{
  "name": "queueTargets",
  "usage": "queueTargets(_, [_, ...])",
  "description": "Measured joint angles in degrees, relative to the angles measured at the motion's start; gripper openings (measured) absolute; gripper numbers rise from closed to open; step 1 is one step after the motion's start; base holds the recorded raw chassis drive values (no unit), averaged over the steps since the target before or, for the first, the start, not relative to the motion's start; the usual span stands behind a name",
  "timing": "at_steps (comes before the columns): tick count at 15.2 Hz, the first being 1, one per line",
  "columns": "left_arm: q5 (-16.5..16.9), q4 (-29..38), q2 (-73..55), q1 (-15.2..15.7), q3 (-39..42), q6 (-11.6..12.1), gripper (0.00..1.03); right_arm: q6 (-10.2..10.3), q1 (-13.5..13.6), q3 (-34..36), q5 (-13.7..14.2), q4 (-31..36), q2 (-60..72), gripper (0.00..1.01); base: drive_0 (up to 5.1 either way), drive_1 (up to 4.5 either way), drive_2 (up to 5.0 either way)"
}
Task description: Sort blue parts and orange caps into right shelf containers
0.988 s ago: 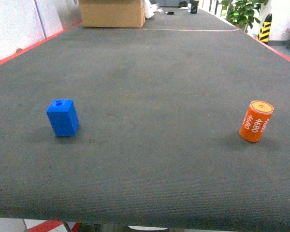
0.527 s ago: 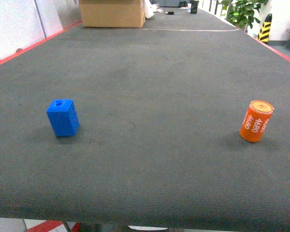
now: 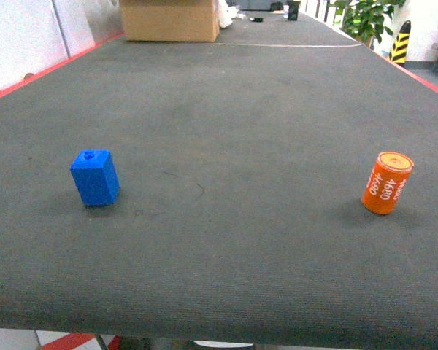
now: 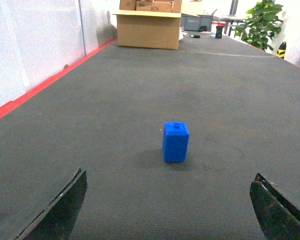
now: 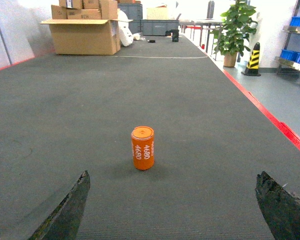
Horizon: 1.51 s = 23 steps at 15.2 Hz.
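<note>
A blue part (image 3: pixel 95 177) stands upright on the dark grey mat at the left, and an orange cap (image 3: pixel 386 183) marked "4680" stands upright at the right. Neither gripper shows in the head view. Seen from the left wrist, the blue part (image 4: pixel 176 142) is ahead of my left gripper (image 4: pixel 170 175), which is open and empty. From the right wrist, the orange cap (image 5: pixel 143 148) sits ahead and slightly left of my right gripper (image 5: pixel 173 174), also open and empty. Far off at the right, a steel shelf (image 5: pixel 296 30) holds blue containers (image 5: pixel 293 55).
A cardboard box (image 3: pixel 169 20) sits at the table's far end. Red edging (image 5: pixel 282 130) runs along the table's right side and a white wall panel (image 4: pixel 35 45) along its left. A potted plant (image 5: pixel 233 27) and a striped cone (image 5: pixel 253 59) stand on the floor beyond.
</note>
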<state>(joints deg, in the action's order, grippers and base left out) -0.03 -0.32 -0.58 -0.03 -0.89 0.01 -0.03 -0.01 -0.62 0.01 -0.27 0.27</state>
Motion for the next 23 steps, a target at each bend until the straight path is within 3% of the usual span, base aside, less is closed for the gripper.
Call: queueTargets(23, [0.0,0.0,0.0,0.0,0.0,0.0,0.98,0.0,0.0,0.0,0.0,0.0,0.0,0.98,0.0,0.0,0.0])
